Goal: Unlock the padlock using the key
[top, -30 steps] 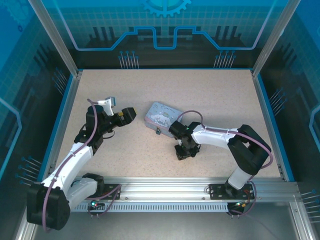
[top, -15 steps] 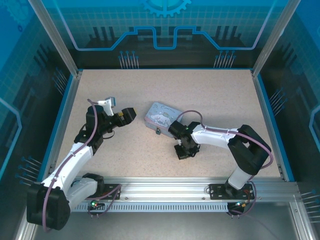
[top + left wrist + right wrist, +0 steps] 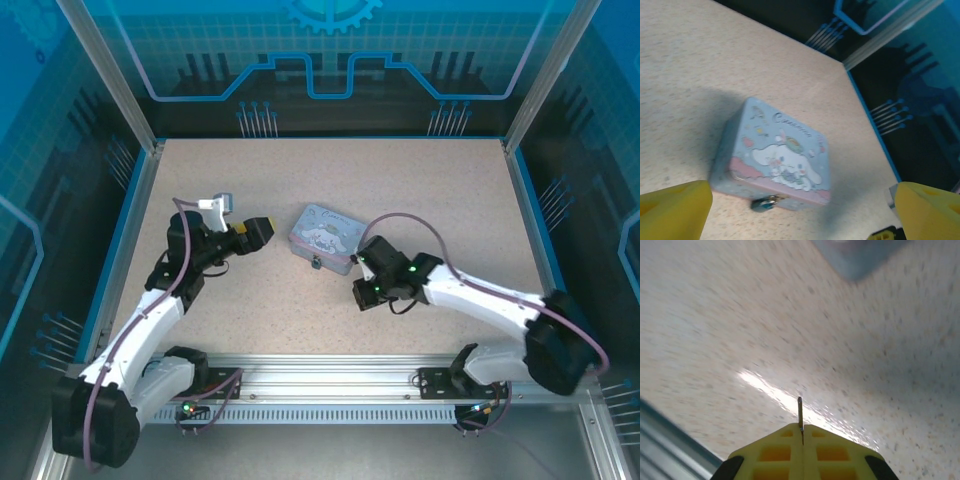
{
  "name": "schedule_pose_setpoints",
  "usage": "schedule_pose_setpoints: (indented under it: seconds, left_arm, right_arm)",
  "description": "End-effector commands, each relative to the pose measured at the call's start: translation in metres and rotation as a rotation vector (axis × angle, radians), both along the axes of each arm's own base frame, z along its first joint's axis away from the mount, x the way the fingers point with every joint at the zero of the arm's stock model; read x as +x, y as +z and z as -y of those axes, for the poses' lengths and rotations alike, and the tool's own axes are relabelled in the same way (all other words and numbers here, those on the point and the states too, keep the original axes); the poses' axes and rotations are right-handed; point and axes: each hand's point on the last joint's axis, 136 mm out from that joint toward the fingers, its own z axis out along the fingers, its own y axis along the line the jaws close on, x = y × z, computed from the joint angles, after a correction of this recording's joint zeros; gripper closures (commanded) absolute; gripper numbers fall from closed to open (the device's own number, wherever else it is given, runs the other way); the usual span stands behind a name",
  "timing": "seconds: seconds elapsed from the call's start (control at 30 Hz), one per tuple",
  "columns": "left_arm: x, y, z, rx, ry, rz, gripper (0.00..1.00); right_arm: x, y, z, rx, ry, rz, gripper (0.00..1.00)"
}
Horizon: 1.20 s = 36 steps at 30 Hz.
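Note:
The pale blue tin (image 3: pixel 326 235) lies mid-table, and the tiny dark padlock (image 3: pixel 316 263) hangs at its near side. In the left wrist view the padlock (image 3: pixel 764 203) sits at the front wall of the tin (image 3: pixel 777 150). My left gripper (image 3: pixel 256 232) is open just left of the tin, its yellow fingers (image 3: pixel 675 210) wide apart with nothing between them. My right gripper (image 3: pixel 362 295) hovers right of the padlock, near the tin's front. It is shut (image 3: pixel 801 430) on the key (image 3: pixel 799 412), whose thin dark tip sticks out past the yellow pads.
A speckled beige table (image 3: pixel 420 190) is ringed by a blue rim and glass walls. An aluminium rail (image 3: pixel 350 375) runs along the near edge. A corner of the tin (image 3: pixel 855 255) shows at the top of the right wrist view.
The right jaws have closed on the key and lifted slightly off the table. The right arm's elbow has swung out to the right. The left arm has barely shifted.

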Motion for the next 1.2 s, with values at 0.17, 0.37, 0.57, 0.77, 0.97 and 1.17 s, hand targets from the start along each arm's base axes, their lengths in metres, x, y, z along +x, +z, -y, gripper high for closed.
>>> schedule_pose_setpoints:
  seconds: [0.17,0.37,0.57,0.77,0.97,1.17]
  left_arm:
    - [-0.049,0.084,0.062,-0.144,-0.369,0.287,0.25]
    - [-0.074,0.109,0.095,-0.175,-0.523,0.376,0.39]
    - [-0.087,0.11,0.12,-0.183,-0.624,0.385,0.5]
    - [-0.095,0.099,0.141,-0.148,-0.694,0.381,0.53]
    - [-0.099,0.09,0.153,-0.117,-0.73,0.374,0.56]
    - [-0.103,0.083,0.16,-0.068,-0.76,0.376,0.59]
  right_arm:
    - [0.014,0.134,-0.027,0.508,0.149,0.447,0.99]
    - [-0.009,0.182,-0.035,0.632,0.307,0.565,0.99]
    - [-0.018,0.196,-0.043,0.661,0.377,0.571,0.99]
    - [-0.02,0.196,-0.05,0.666,0.393,0.554,0.99]
    - [-0.02,0.195,-0.055,0.661,0.402,0.541,0.99]
    - [-0.018,0.195,-0.057,0.658,0.4,0.538,0.98]
